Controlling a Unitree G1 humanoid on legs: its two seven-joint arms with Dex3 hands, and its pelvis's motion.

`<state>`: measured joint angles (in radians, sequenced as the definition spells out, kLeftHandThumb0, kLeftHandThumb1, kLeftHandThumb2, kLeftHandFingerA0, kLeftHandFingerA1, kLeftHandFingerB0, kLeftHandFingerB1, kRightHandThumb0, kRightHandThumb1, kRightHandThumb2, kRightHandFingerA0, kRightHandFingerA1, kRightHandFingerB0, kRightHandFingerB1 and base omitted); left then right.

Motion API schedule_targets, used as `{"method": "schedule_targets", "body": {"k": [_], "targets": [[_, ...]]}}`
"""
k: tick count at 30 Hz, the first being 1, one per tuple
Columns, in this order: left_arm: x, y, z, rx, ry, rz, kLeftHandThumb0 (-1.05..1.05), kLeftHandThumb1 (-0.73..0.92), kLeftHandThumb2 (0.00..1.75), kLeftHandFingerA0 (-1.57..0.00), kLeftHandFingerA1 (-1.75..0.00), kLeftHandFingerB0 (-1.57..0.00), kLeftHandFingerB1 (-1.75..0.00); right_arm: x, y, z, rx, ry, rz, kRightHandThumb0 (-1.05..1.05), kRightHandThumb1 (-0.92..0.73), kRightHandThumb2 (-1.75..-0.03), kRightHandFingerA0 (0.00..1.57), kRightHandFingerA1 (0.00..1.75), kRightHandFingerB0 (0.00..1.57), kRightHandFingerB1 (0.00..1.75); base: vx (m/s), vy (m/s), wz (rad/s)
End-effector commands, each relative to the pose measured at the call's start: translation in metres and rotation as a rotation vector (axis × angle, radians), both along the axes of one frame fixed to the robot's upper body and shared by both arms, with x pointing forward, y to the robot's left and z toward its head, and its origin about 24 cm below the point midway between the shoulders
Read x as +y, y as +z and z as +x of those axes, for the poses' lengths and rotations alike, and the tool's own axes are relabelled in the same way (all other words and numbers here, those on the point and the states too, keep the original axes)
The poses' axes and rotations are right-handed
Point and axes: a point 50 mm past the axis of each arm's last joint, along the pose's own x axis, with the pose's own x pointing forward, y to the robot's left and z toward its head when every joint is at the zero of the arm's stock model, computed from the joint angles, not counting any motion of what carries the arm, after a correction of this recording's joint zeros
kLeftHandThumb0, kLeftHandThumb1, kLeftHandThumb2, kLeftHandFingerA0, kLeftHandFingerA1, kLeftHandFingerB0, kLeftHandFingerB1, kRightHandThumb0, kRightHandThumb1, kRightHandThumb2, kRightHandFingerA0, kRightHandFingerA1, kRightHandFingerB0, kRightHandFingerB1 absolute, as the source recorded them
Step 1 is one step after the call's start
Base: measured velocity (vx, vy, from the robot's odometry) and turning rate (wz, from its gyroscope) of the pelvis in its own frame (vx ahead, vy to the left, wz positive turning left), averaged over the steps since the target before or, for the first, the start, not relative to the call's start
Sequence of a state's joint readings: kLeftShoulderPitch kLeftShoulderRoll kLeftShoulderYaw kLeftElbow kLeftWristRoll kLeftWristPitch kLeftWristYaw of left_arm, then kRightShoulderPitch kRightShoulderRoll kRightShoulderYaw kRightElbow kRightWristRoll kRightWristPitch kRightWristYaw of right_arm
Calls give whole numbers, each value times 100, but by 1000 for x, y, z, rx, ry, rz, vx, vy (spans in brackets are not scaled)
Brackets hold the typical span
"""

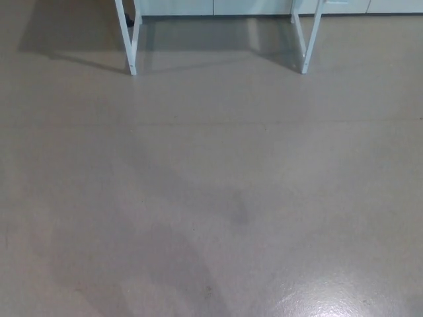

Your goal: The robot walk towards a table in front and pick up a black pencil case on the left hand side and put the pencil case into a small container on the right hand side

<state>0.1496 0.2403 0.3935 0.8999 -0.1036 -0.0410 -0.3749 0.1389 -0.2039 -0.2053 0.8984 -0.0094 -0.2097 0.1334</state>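
Note:
Neither the black pencil case nor the small container shows in the head view. Only the lower parts of the table's white legs are visible at the top: a left leg [128,39] and a right leg [309,39]. The tabletop is cut off above the picture. No part of my arms or hands appears.
Grey-beige floor [211,198] fills nearly the whole view between me and the table legs, with soft shadows and a light reflection at the bottom right. A pale wall base or cabinet front [218,6] runs behind the legs at the top edge.

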Motion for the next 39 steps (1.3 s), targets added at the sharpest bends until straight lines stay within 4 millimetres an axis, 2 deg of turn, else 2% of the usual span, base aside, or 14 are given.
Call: {"method": "schedule_targets", "body": {"k": [1,12,14,21,22,25,26,27,28,31,32,33,34,39], "targets": [[5,6,1,-68,-14,-45,-14,57,58,-26,-40,-18,-31,-7,4,-5,-53,0,11,-34,-51,-69,54,51,40,45,0,0,0],[1,4,1,-69,-38,-54,-15,56,59,-27,-41,-18,-32,-12,5,-10,-53,3,-5,-28,-60,-58,59,45,43,39,36,5,10],[0,4,7,-74,-44,-55,-17,55,59,-27,-41,-18,-32,-13,7,-8,-62,-4,-5,-35,-50,-71,53,53,38,47,17,120,1],[-1,4,6,-71,-48,-42,-16,56,59,-30,-40,-21,-32,-13,8,-8,-60,19,-14,-27,-62,-59,57,44,41,38,150,398,-20],[0,4,7,-69,-45,-43,-12,41,86,-25,-56,-8,-46,-13,8,-8,-58,21,-16,-28,-62,-59,57,45,41,38,208,261,-12],[0,4,6,-70,-44,-48,-10,41,87,-24,-55,-8,-46,-13,7,-9,-52,20,-19,-28,-61,-58,57,45,42,38,215,134,5],[0,4,6,-67,-47,-50,-15,56,59,-30,-41,-20,-32,-13,7,-10,-50,18,-17,-28,-62,-59,56,44,42,38,251,50,7],[0,4,5,-64,-50,-52,-15,56,59,-30,-41,-20,-32,-13,6,-12,-49,16,-15,-28,-62,-59,56,44,42,38,225,6,6],[-1,4,5,-64,-45,-49,-9,41,87,-25,-56,-10,-47,-13,6,-13,-49,14,-14,-28,-62,-59,57,45,42,39,202,-61,16],[-1,4,5,-65,-40,-47,-9,41,87,-28,-57,-9,-47,-13,5,-13,-46,7,-12,-28,-62,-59,57,45,42,38,240,-121,13],[-1,4,5,-63,-43,-44,-15,57,58,-37,-43,-22,-32,-13,5,-13,-46,3,-12,-36,-51,-72,53,53,38,47,229,-171,14],[-1,4,5,-61,-47,-40,-15,57,58,-37,-43,-22,-32,-13,5,-14,-46,-2,-12,-36,-51,-72,53,53,38,47,141,-215,7],[-1,4,6,-60,-46,-41,-10,42,88,-29,-58,-10,-47,-13,5,-14,-48,-6,-8,-28,-61,-58,58,45,42,38,225,-236,28],[-1,5,8,-63,-59,-28,-10,41,87,-32,-59,-12,-48,-13,5,-13,-47,1,-15,-28,-62,-59,56,44,43,38,374,-155,33]]}}
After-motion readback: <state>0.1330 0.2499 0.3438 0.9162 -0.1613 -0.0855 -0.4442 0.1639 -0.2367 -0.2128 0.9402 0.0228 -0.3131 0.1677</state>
